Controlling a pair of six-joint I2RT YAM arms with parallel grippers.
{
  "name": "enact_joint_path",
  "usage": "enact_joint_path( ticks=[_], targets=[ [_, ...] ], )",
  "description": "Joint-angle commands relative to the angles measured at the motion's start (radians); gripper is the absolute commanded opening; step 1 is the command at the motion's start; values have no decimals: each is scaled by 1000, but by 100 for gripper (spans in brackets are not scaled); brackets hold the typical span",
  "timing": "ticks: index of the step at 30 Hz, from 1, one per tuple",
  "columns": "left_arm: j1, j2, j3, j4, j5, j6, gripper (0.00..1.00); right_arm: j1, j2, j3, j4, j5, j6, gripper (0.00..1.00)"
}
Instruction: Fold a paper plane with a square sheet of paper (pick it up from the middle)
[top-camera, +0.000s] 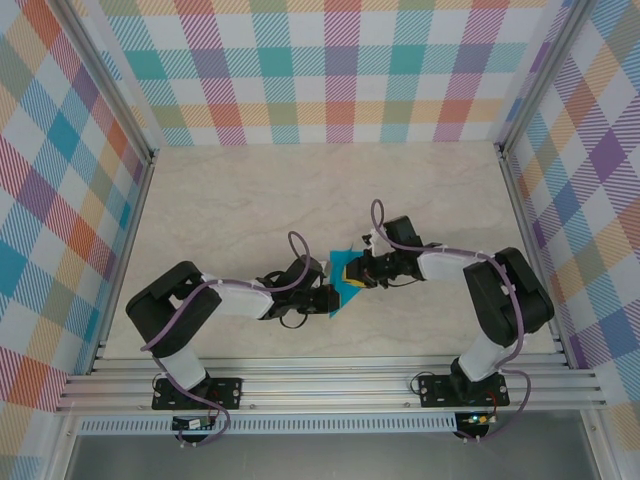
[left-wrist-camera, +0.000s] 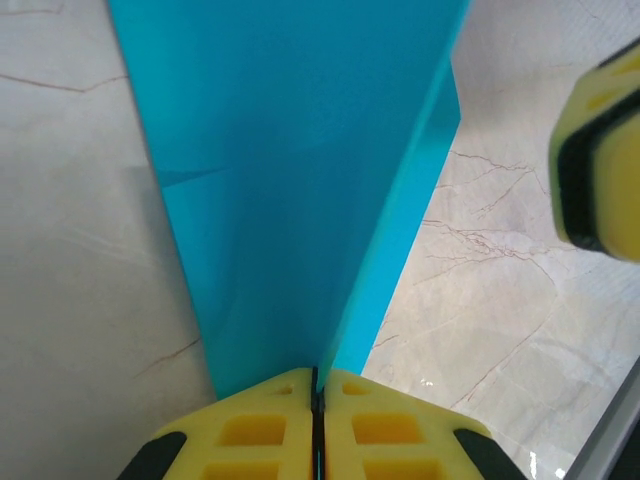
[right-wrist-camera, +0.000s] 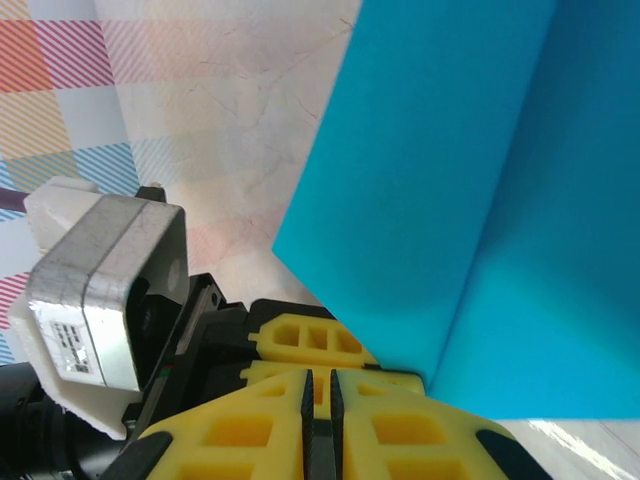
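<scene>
Two robot arms meet over the middle of the marble table (top-camera: 250, 190), a folded teal sheet of paper (top-camera: 346, 272) held up between them. The left gripper (left-wrist-camera: 318, 385), at the sheet's 7 o'clock in the overhead view, is clenched on the paper's creased edge, with two layers rising away from its yellow pads. The right gripper (right-wrist-camera: 320, 400), at the sheet's 3 o'clock, has its pads drawn together to a thin slit just under the paper's lower edge. Whether it pinches the sheet cannot be told.
</scene>
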Motion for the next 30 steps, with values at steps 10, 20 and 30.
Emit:
enact_joint_path(
  ticks=[10, 20, 30],
  targets=[
    [27, -56, -7, -51, -12, -1, 24, 23, 87, 76, 10, 11, 17, 14],
    [-45, -115, 58, -218, -152, 53, 37, 22, 88, 91, -5, 23, 16, 13],
    [-107, -62, 141, -325, -289, 109, 36, 22, 85, 101, -30, 25, 7, 14]
  ],
)
